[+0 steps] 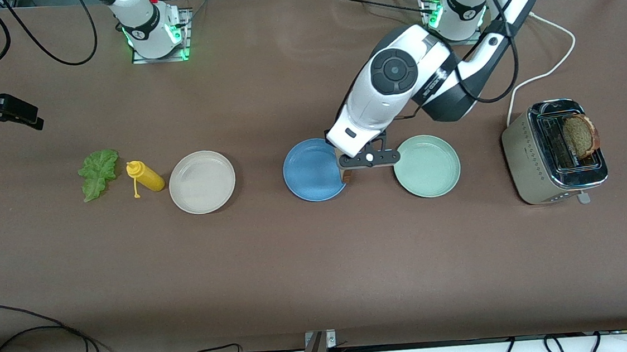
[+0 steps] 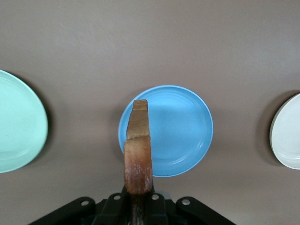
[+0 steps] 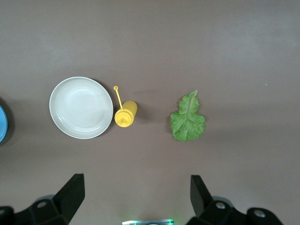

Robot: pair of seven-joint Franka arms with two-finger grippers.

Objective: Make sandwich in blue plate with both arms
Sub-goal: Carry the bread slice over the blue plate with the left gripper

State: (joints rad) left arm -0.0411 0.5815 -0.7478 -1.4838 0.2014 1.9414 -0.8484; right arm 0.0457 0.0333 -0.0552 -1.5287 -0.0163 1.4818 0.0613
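Note:
My left gripper (image 1: 353,164) is shut on a brown bread slice (image 2: 138,150) and holds it edge-on, upright. In the front view the slice (image 1: 347,176) hangs over the rim of the blue plate (image 1: 310,170) on the side toward the green plate. The blue plate (image 2: 178,131) has nothing on it. A second bread slice (image 1: 580,135) stands in the toaster (image 1: 535,153). The lettuce leaf (image 1: 98,171) lies flat toward the right arm's end of the table and also shows in the right wrist view (image 3: 188,118). My right gripper (image 3: 136,183) is open and empty, high over the table.
A beige-white plate (image 1: 202,182) and a yellow squeeze bottle (image 1: 147,177) lie between the lettuce and the blue plate. A pale green plate (image 1: 426,166) sits between the blue plate and the toaster. The toaster's white cord (image 1: 546,71) runs toward the left arm's base.

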